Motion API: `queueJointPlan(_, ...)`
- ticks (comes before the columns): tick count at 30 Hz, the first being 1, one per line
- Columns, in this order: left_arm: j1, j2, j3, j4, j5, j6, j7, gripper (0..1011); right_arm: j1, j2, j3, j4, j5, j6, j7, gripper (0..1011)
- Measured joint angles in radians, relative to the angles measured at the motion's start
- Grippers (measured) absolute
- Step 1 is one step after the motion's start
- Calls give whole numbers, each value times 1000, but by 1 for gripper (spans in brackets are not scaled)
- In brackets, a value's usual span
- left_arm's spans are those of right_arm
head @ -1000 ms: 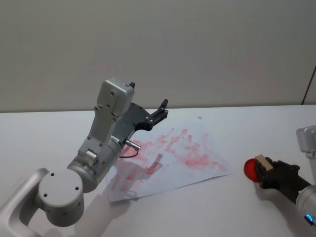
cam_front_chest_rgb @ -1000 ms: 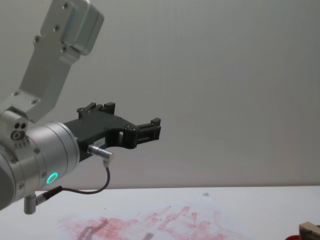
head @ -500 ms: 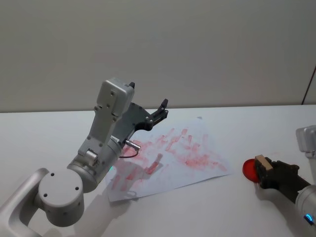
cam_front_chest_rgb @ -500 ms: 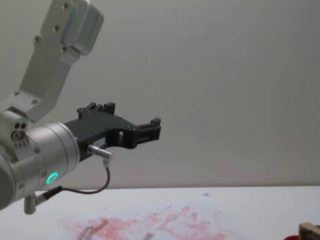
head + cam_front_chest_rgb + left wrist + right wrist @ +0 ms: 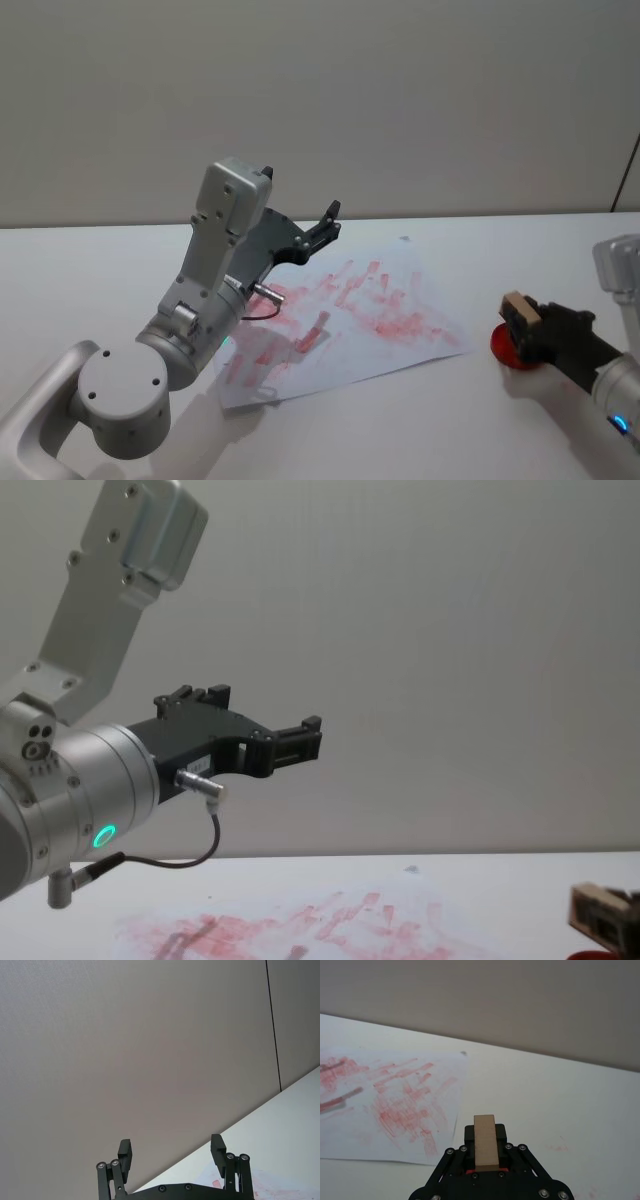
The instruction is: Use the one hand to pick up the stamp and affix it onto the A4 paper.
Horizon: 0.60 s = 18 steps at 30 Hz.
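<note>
A white table (image 5: pixel 420 420) under a grey wall carries the red-smeared A4 paper (image 5: pixel 395 300); just off the paper's right edge the right gripper (image 5: pixel 530 330) is clamped on the stamp (image 5: pixel 519 308), above a red ink pad (image 5: pixel 503 352). The block should probably stay level, travel over a cleaner patch of the paper and press straight down; the left gripper (image 5: pixel 325 222), fingers spread and empty, hangs over the paper's left part, so the right side looks safer.
</note>
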State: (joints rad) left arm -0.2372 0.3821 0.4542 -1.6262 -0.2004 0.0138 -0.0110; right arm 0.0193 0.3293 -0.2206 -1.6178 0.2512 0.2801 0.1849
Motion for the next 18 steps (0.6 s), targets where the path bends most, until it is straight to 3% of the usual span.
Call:
queueJointPlan(9,0,0,0,0,0,0,0,1001,52,-18,-12,10,-30,-52,91,218)
queueJointPlan(18,0,0,0,0,0,0,0,1001,132,-55,-34,81,-61,-89,212,218)
